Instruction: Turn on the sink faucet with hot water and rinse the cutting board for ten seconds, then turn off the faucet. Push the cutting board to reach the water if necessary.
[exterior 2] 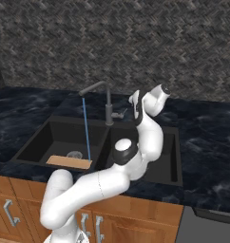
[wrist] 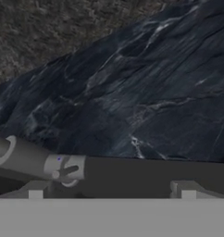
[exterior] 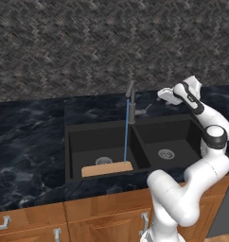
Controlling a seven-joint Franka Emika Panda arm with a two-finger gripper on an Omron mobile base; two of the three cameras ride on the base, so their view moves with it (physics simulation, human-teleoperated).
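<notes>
The dark grey sink faucet [exterior: 131,103] [exterior 2: 109,108] stands behind the divider of the black double sink [exterior: 88,137] [exterior 2: 55,135], its spout angled over the larger left basin. A thin blue stream of water [exterior: 126,132] [exterior 2: 87,130] falls from the spout onto the right end of the tan cutting board [exterior: 107,168] [exterior 2: 69,162], which lies at the front of that basin. My gripper [exterior: 161,97] [exterior 2: 133,101] [wrist: 111,192] hovers open just right of the faucet, a little above its side lever [exterior: 142,112] [exterior 2: 119,114] [wrist: 35,159]. Nothing is between the fingers.
Dark marble counter [exterior: 26,137] [exterior 2: 207,137] surrounds the sink. A patterned grey wall [exterior: 88,42] rises behind it. Wooden cabinet fronts [exterior: 102,222] with metal handles run below. My arm arches over the smaller right basin [exterior: 166,142].
</notes>
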